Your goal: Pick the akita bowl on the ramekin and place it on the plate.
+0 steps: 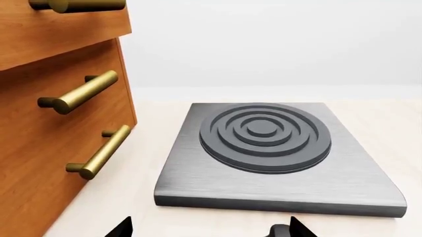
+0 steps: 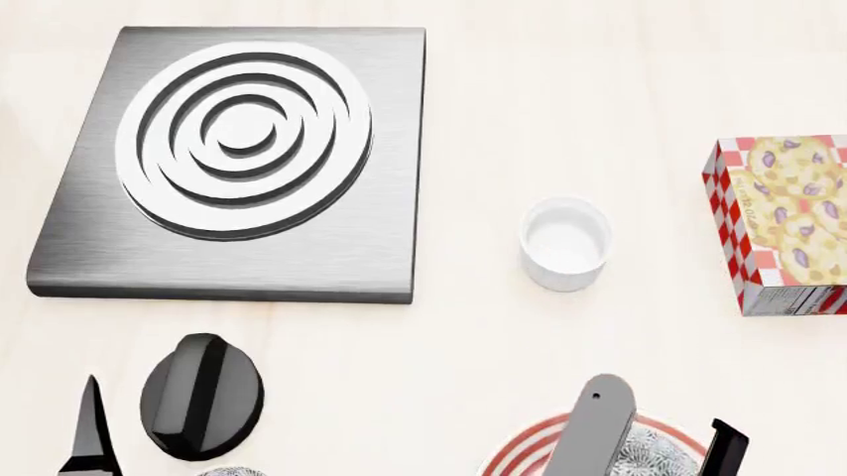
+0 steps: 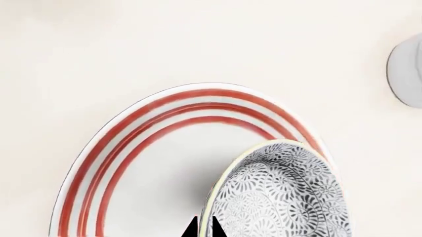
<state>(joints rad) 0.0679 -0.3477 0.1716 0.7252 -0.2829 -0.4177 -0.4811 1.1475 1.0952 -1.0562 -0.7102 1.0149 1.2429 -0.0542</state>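
The akita bowl (image 3: 283, 197), white with a dense grey-black pattern, is over the far right side of the red-ringed plate (image 3: 158, 163). I cannot tell whether it touches the plate. My right gripper (image 3: 203, 228) is shut on the bowl's rim, one fingertip inside and one outside. In the head view the bowl (image 2: 658, 451) and plate (image 2: 526, 451) sit at the bottom edge, partly hidden by my right arm. The white ramekin (image 2: 566, 243) stands empty farther out on the counter. My left gripper (image 1: 211, 231) is open and holds nothing, facing the burner.
A grey metal burner plate (image 2: 238, 159) with raised rings lies at the back left, with a black knob (image 2: 201, 395) in front of it. A red-checked cookie box (image 2: 781, 223) stands at the right. Wooden drawers with brass handles (image 1: 82, 91) are beside the burner.
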